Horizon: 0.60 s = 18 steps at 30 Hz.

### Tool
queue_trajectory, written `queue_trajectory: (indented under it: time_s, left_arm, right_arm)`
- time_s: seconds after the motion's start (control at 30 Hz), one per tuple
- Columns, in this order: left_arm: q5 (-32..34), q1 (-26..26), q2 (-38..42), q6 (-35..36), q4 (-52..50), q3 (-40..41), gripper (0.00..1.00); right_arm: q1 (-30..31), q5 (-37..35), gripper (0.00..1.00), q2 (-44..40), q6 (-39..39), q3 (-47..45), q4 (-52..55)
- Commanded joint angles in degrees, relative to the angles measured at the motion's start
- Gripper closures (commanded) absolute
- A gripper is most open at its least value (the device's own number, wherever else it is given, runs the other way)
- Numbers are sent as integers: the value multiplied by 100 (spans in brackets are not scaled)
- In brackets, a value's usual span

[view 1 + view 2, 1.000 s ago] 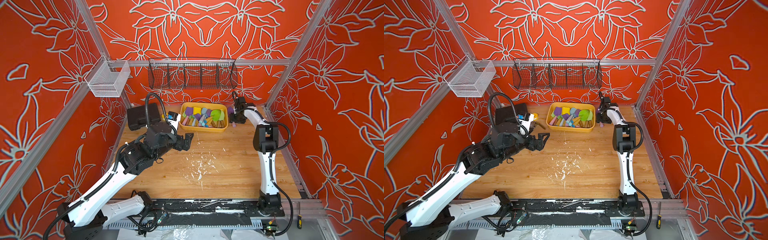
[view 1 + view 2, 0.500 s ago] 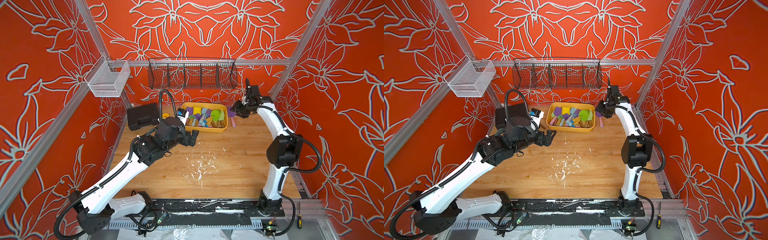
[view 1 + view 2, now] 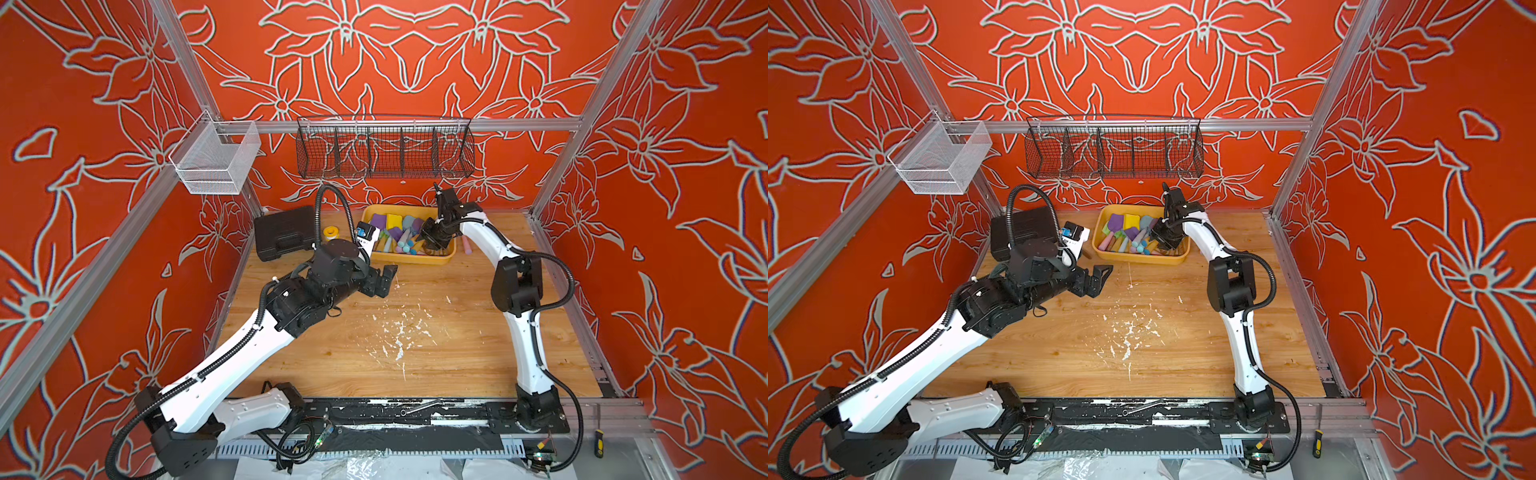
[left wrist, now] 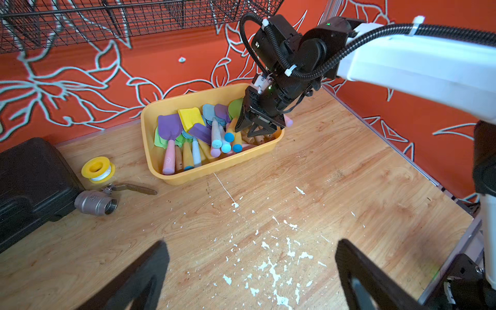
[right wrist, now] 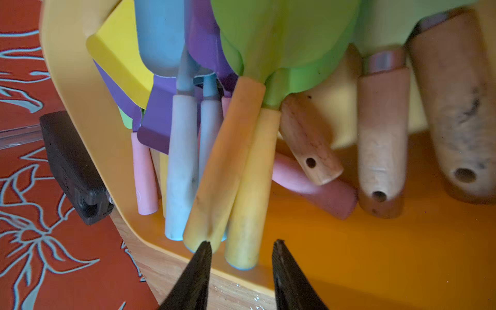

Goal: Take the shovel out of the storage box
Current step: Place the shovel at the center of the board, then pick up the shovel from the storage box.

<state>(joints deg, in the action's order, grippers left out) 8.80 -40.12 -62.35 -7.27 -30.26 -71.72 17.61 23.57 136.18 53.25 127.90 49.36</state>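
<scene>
Yellow-orange plastic marks the storage box (image 3: pixel 411 260), set against the back edge of the wooden table (image 3: pixel 415 353) near its middle, with a heap of pastel toy shovels (image 3: pixel 395 237) inside. In both top views the right gripper (image 3: pixel 433 246) dips into the right end of the storage box while the left gripper (image 3: pixel 384 281) hangs over bare boards just short of its front wall, apparently held back to leave its partner room. A black tool case (image 3: pixel 284 237) sits toward the back left corner. From the left wrist camera, the left gripper's fingers (image 4: pixel 153 260) stand spread wide with nothing between them and frame bare table in front of the storage box (image 4: pixel 214 169). The right gripper (image 4: pixel 257 133) points down among the handles, which mostly lie toward the front wall and look like the easiest part to pinch. A yellow tape roll (image 4: pixel 95 169) and a metal valve (image 4: pixel 94 203) lie on the table between case and box. The right wrist camera shows the right gripper's jaws partway apart, one on each side of the butt of a yellow handle (image 5: pixel 249 188). That handle seems to belong to a green-bladed shovel (image 5: pixel 281 40), though the pile makes this hard to confirm. Nothing is clamped yet, so the pick is at the point of closing and the shovel lies in the box.
</scene>
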Motion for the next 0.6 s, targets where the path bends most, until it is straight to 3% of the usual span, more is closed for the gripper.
queue_trajectory:
  time_s: [0.0, 0.57]
  left_arm:
    - [92, 22, 230, 6, 65, 76, 3]
    - [411, 22, 696, -104, -121, 307, 3]
  right_arm:
    - [-10, -65, 62, 263, 493, 315, -36]
    - [24, -164, 60, 862, 866, 1088, -49]
